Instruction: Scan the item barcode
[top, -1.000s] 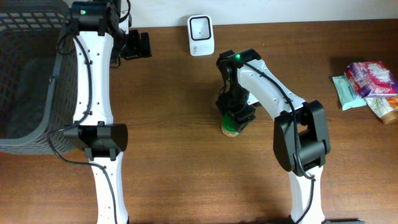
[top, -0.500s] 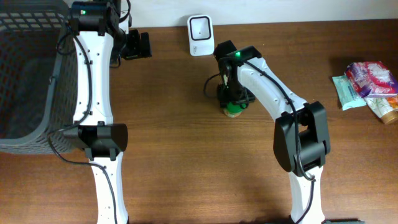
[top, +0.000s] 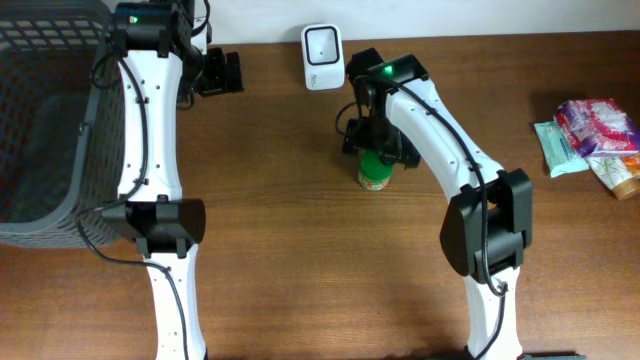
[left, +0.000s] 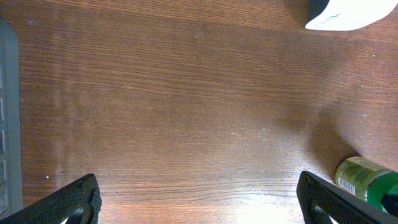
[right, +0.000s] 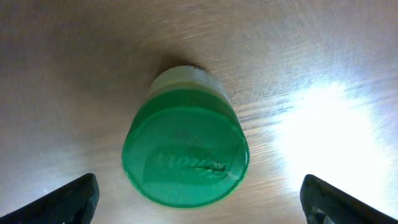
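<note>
The item, a small bottle with a green cap, stands upright on the brown table just in front of the white barcode scanner. My right gripper hovers right over it, open, its fingers wide on either side and off the cap. In the right wrist view the gripper has only black fingertips at the bottom corners. My left gripper is open at the back left over bare wood. Its camera catches the bottle at lower right and the scanner's edge.
A dark mesh basket fills the left edge of the table. Several snack packets lie at the far right. The table's back edge runs just behind the scanner.
The right gripper carried the bottle toward the scanner, then opened and let it go; the bottle now stands free on the table. The left arm has not moved.
</note>
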